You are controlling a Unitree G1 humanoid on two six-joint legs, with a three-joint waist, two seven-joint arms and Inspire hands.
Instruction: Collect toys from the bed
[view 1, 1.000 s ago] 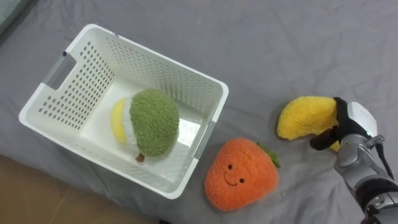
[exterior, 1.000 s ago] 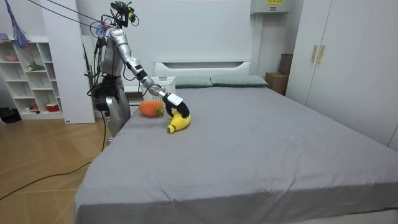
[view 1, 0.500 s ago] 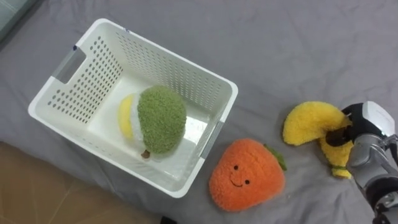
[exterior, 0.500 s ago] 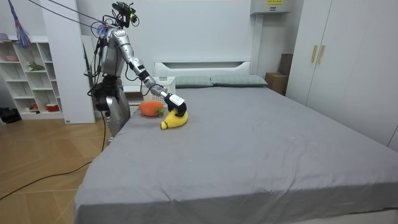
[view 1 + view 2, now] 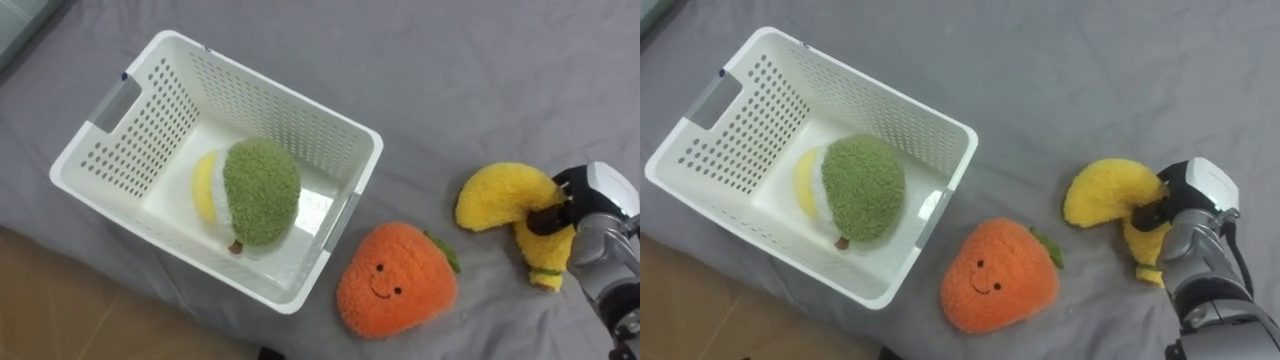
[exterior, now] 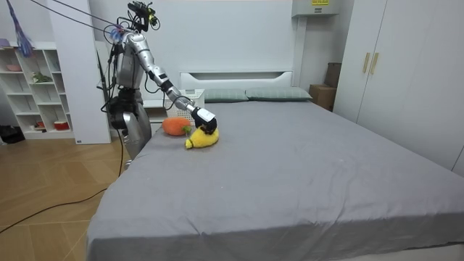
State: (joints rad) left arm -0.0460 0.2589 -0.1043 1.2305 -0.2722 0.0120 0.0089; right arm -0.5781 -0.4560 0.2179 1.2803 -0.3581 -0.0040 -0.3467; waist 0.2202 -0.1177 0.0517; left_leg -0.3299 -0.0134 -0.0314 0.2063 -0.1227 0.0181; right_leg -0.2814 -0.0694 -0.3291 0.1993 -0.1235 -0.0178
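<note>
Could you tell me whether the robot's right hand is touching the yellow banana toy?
Touching. The left eye view shows the right hand's dark fingers curled round the yellow banana toy at its bend.

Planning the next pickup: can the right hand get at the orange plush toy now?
Probably not yet: the right hand is curled round the banana toy. The orange plush toy lies uncovered beside it, so the way looks free once that hand is empty.

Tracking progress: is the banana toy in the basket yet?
Out: the banana toy lies on the bed sheet right of the basket, right robot hand gripping it.
</note>
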